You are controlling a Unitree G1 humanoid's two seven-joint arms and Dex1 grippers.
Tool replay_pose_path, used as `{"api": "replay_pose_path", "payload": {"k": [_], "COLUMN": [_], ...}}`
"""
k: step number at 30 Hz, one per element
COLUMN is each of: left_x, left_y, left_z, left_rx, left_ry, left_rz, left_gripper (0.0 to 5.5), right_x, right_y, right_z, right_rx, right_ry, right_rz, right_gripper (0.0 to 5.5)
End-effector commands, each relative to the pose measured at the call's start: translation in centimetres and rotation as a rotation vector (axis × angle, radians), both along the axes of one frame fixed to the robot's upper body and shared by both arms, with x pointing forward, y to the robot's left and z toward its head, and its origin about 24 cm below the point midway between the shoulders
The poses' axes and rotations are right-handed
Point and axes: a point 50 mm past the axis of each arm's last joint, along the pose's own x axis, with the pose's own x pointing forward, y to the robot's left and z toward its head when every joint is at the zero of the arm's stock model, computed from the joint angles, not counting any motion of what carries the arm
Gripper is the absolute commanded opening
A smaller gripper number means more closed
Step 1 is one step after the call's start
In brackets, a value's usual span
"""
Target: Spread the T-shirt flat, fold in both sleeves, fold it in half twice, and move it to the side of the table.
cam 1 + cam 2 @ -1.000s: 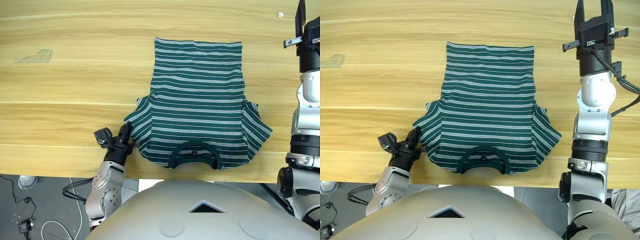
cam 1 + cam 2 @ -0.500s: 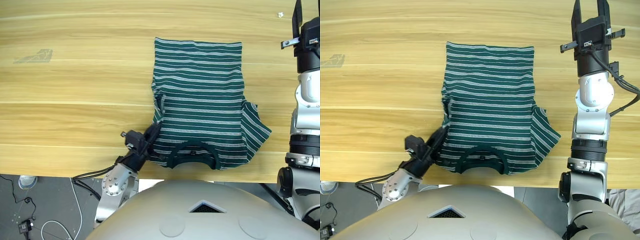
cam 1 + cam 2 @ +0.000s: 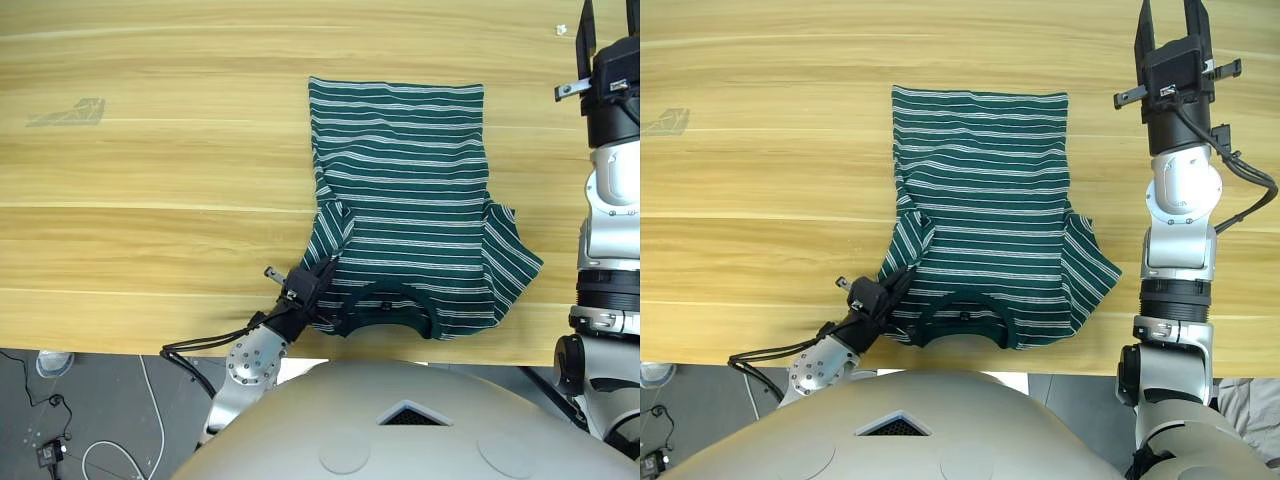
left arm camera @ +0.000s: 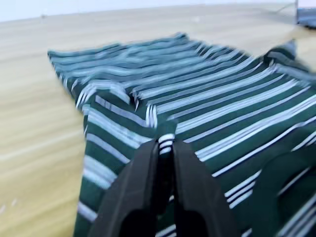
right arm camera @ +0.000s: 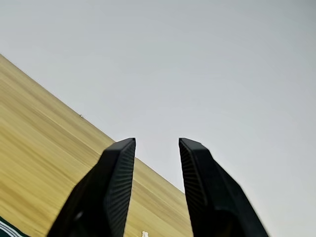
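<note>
Your left wrist view shows the left hand (image 4: 166, 144) pinching the sleeve (image 4: 116, 123) of the T-shirt (image 3: 400, 170). Overhead, that sleeve has come inward, mid-counter (image 3: 150, 160). Your right hand (image 3: 1167, 14) stays spread alongside.

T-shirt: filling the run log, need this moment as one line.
left gripper shut on T-shirt left sleeve, folded over body | right gripper open above table | right sleeve not yet folded

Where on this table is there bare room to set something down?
Widest: the bare table left of the T-shirt. A strip also lies beyond its hem. Crowded: the near edge, where the left pincer grips the sleeve, and the right side, where the right pincer hangs open.
</note>
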Motion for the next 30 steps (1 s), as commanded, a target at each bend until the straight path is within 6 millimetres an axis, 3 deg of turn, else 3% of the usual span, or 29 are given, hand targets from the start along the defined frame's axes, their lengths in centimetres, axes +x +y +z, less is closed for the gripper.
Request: {"api": "replay_pose_path", "payload": {"k": [1,3,7,11,13,16,20,24,30], "left_x": [-0.7,-1.1,-1.6,-0.9,1.1,4.9,4.8,4.7,4.6], "left_y": [-0.8,-0.9,-1.3,-1.3,0.5,7.3,12.4,12.7,12.3], "left_z": [1.9,2.0,2.5,3.3,4.5,6.4,7.2,7.0,6.1], "left_rx": [-0.081,-0.084,-0.132,-0.144,-0.186,-0.209,-0.149,-0.134,-0.129], "left_ry": [-0.08,-0.071,-0.066,-0.105,-0.167,-0.308,-0.369,-0.346,-0.303], "left_rz": [-0.113,-0.163,-0.246,-0.232,-0.05,0.447,0.746,0.804,0.828], "left_gripper": [0.96,1.34,1.38,1.38,1.38,1.38,1.38,1.38,1.38], "right_x": [0.0,0.0,0.0,-0.6,-1.8,-7.8,-11.4,-13.8,-15.6], "right_y": [0.0,0.1,0.2,-0.8,-2.3,-4.7,-9.3,-11.4,-11.9], "right_z": [-0.5,-0.5,-0.7,-1.5,-2.6,-5.4,-6.1,-8.1,-9.8], "right_rx": [0.0,0.002,0.003,0.039,0.152,0.329,0.527,0.58,0.521], "right_ry": [0.025,0.031,0.043,0.096,0.221,0.63,0.827,1.032,1.219], "right_rz": [0.011,0.018,0.022,0.022,0.079,0.481,0.541,0.507,0.489], "right_gripper": [1.63,1.63,1.63,1.63,1.63,1.63,1.63,1.63,1.63]}}
